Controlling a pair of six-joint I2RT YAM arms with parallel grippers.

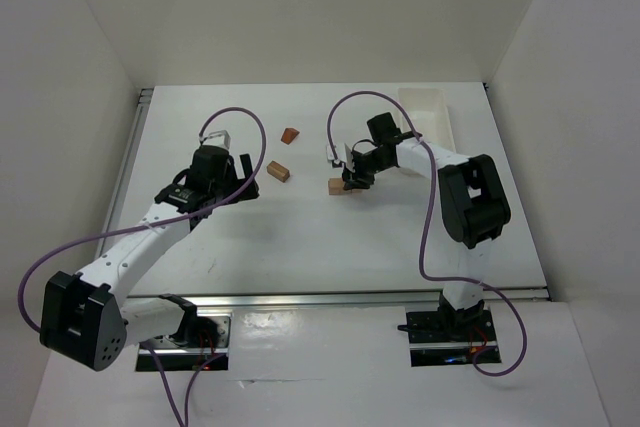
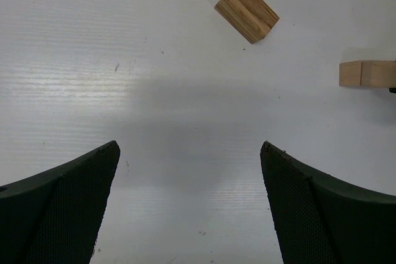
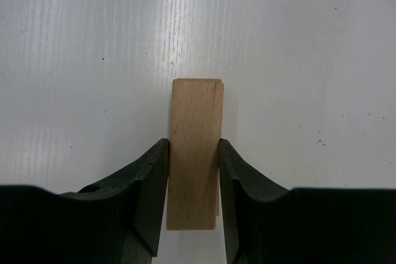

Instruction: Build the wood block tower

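Note:
My right gripper (image 3: pixel 193 144) is shut on a long light-tan wooden block (image 3: pixel 195 122), its jaws pressing both long sides. The thin edge of a second piece shows just under that block. From above, this block (image 1: pixel 335 186) lies near the table's middle, with the right gripper (image 1: pixel 350 180) at its right end. My left gripper (image 2: pixel 189 148) is open over bare table, nothing between its fingers. A brown striped block (image 2: pixel 247 9) lies ahead of it, and the tan block (image 2: pixel 366 73) is at the right edge. In the top view the left gripper (image 1: pixel 248 175) is just left of the brown block (image 1: pixel 278 171).
A reddish-brown wedge block (image 1: pixel 290 136) lies behind the brown block. A white rectangular tray (image 1: pixel 432 115) stands at the back right, behind the right arm. White walls enclose the table on the left, back and right.

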